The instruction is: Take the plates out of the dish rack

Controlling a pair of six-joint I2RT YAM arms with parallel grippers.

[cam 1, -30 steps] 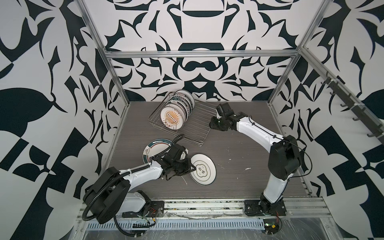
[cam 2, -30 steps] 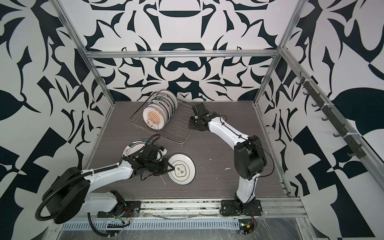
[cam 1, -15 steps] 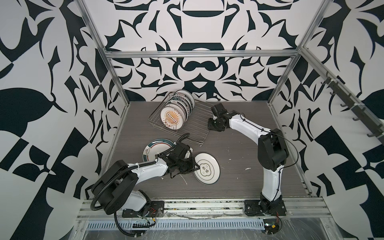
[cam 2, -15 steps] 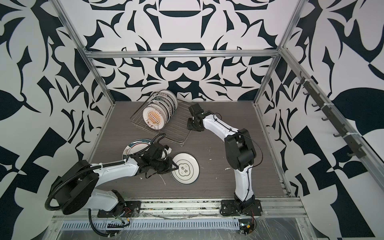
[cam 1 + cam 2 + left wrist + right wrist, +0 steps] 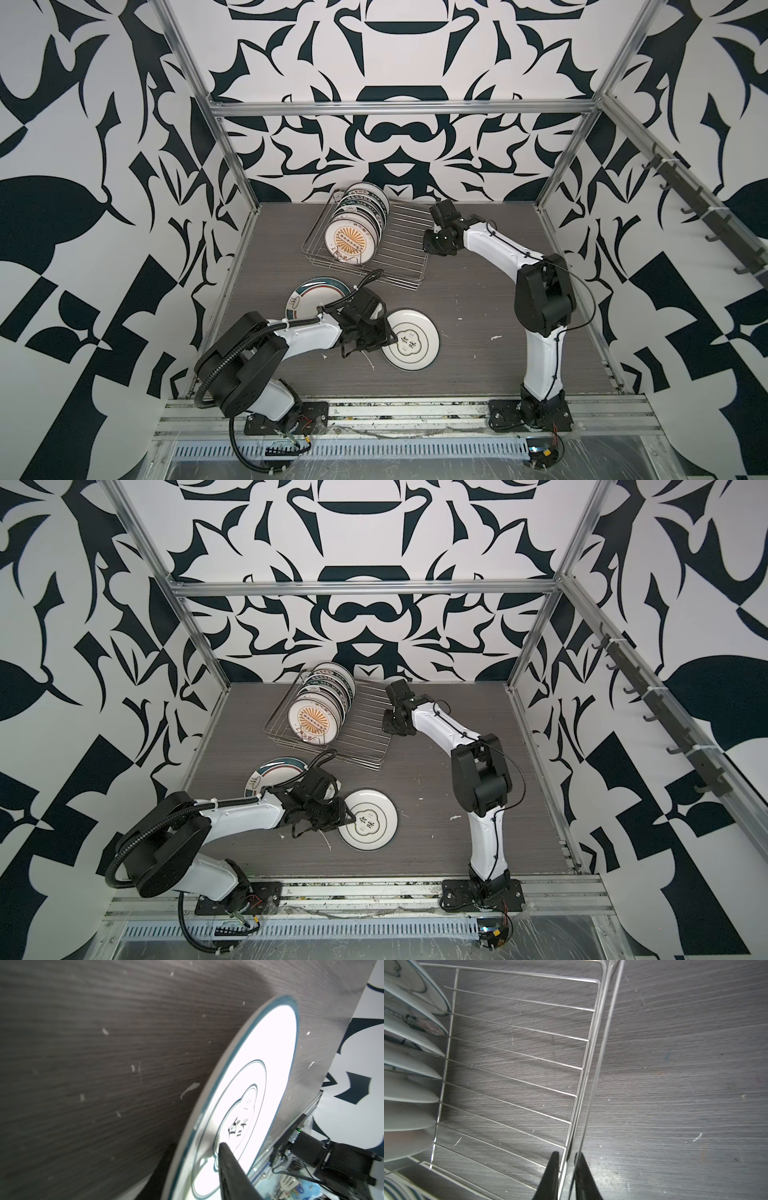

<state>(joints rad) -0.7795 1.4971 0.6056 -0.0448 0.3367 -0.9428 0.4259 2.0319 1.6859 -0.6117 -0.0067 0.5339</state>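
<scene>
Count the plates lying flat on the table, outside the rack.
2. The teal-banded plate lies just in front of the rack; the plate with black characters lies beside it, nearer the camera. No others appear hidden.

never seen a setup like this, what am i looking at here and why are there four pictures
Two robot arms are bolted to the front of a grey table inside a patterned booth. Two pictures look down from overhead, almost the same view; the other two come from a camera on each arm's wrist. At the back stands a wire dish rack holding a row of plates on edge. Two more lie flat on the table: a teal-banded plate and a lettered plate. The left arm has its jaws around the lettered plate's rim; whether they grip it is unclear. The right arm has its jaws closed on the rack's side wire.
</scene>
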